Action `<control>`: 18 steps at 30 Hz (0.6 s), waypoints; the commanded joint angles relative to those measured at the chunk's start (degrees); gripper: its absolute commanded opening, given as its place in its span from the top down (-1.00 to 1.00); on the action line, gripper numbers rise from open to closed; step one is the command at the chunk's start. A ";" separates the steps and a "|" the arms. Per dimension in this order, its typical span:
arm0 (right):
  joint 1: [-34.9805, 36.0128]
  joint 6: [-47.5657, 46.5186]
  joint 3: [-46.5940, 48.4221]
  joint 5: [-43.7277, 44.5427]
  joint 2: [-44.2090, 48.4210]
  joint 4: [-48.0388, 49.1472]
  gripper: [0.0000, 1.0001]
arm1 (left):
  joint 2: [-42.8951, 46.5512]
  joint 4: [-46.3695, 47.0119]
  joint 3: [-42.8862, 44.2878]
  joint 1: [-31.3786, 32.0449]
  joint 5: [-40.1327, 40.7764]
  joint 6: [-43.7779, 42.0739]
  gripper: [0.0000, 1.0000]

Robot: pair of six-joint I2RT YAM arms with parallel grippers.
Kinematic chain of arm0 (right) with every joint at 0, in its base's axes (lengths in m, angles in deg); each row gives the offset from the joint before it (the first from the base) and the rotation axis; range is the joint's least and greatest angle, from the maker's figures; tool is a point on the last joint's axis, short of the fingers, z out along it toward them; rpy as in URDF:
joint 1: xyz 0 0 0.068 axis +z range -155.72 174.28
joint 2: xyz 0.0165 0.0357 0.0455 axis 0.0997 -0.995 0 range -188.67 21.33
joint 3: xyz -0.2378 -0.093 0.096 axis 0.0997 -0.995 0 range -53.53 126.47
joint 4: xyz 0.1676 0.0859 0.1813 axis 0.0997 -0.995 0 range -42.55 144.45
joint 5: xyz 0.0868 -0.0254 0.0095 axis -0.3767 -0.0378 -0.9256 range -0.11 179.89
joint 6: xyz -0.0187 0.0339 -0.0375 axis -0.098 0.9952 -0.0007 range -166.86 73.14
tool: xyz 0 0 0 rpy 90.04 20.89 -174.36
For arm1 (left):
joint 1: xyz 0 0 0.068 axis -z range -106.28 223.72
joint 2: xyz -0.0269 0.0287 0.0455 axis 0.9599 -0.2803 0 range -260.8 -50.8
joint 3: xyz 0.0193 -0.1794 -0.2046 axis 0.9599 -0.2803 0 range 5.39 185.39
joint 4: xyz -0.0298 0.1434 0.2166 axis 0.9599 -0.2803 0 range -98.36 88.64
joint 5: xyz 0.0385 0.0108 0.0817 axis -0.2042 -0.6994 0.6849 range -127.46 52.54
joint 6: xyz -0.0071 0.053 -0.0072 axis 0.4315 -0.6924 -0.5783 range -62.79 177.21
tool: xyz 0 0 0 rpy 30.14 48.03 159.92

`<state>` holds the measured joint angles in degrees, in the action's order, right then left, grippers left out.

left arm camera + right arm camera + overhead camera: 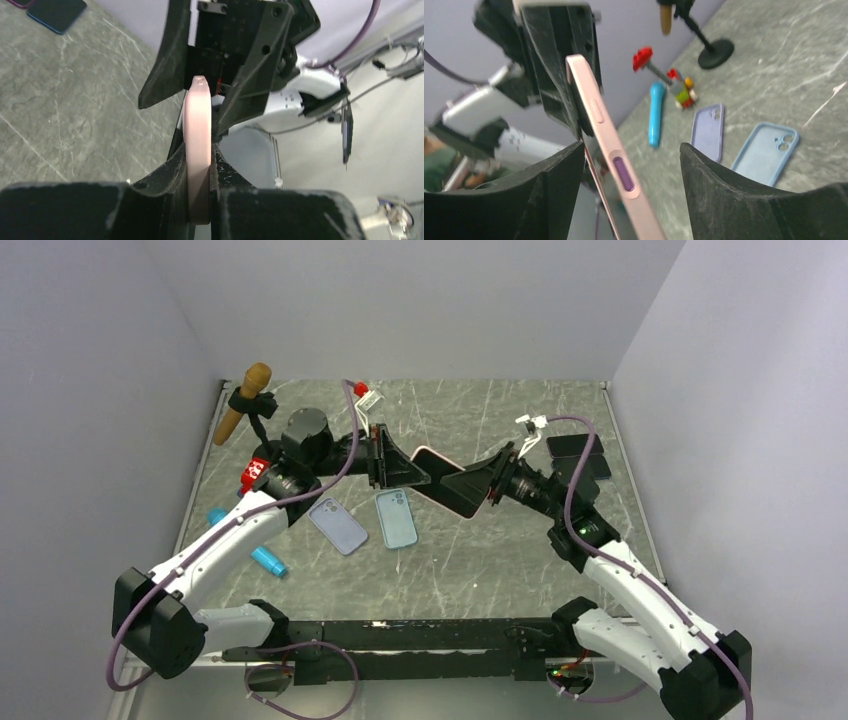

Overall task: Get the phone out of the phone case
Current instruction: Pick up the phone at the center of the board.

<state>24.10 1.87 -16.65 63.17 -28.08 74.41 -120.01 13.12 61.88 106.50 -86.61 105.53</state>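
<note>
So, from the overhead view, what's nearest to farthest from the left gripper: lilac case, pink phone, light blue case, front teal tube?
1. pink phone, clamped in the left gripper.
2. light blue case, on the table just in front.
3. lilac case, beside that, further left.
4. teal tube, far left, by the left arm.

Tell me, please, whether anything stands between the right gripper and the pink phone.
Nothing visible does. The pink phone sits in mid-air between the open fingers of the right gripper, while the left gripper clamps its other end.
</note>
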 commanded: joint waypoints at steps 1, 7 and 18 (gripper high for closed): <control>-1.45 -12.08 4.47 -18.00 -2.84 -15.56 -0.43 | 0.41 -13.37 6.09 -0.74 -16.91 -13.94 1.00; -1.34 -6.90 -0.88 -24.34 -0.59 -3.01 -0.20 | 1.32 -23.82 10.21 -1.37 -21.52 -21.62 1.00; 0.38 5.90 -5.26 -24.87 -7.34 19.56 1.00 | 0.34 -9.88 8.86 -1.87 -21.00 -6.84 1.00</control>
<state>24.12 3.05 -19.82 35.41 -33.63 85.38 -120.45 -8.32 68.11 104.33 -102.94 90.71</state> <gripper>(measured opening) 0.116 0.172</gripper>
